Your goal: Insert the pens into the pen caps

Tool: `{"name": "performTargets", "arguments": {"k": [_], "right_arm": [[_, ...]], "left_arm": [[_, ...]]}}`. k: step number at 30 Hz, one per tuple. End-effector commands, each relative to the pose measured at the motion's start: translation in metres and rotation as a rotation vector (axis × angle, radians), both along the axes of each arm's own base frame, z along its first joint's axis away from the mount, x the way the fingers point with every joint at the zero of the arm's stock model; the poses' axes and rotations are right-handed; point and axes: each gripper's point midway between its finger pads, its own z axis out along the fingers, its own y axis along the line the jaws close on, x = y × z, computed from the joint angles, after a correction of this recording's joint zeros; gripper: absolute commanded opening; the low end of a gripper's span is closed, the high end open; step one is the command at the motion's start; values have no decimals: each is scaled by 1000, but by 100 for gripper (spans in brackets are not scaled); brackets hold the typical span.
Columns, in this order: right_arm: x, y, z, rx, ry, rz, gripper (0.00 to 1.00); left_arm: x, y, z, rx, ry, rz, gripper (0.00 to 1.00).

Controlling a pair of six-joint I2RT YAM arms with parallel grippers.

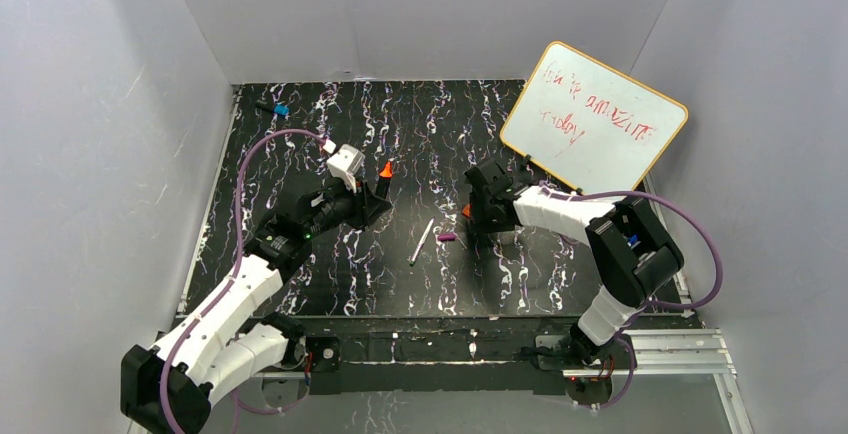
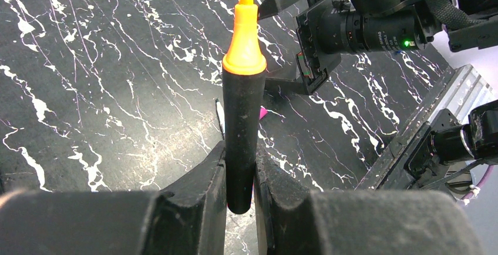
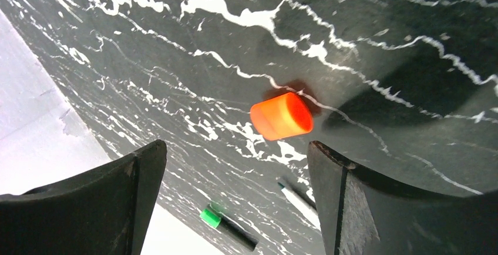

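My left gripper is shut on the lower body of a stubby black marker with an orange tip, which points up and away from the fingers. An orange cap lies on its side on the black marbled table. My right gripper hovers over it, open wide, with the cap just beyond the fingertips and untouched. The thin white pen and a purple cap lie between the two arms. A black marker with a green end rests at the far left back.
A whiteboard with red writing leans at the back right, close behind the right arm. White walls enclose the table on three sides. The right arm's open gripper sits just beyond the orange tip in the left wrist view.
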Motion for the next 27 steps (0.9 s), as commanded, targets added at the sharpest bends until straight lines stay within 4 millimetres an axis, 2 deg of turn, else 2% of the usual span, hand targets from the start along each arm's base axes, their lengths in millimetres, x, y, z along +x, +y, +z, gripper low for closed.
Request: {"name": "performTargets", "arguments": {"k": [1, 12, 15, 21, 24, 27], "right_arm": [[4, -10, -6, 80, 15, -153, 95], [9, -25, -11, 74, 2, -188, 95], [18, -25, -12, 72, -12, -198, 95], [41, -39, -3, 56, -81, -229, 95], [48, -35, 0, 55, -91, -206, 95], [43, -30, -2, 50, -44, -175, 96]], "left_arm": [[4, 0, 10, -2, -21, 4, 0], [4, -1, 7, 1, -12, -2, 0], [4, -1, 6, 5, -7, -3, 0], [4, -1, 4, 10, -3, -4, 0], [4, -2, 3, 10, 0, -10, 0], [4, -2, 2, 12, 3, -10, 0]]}}
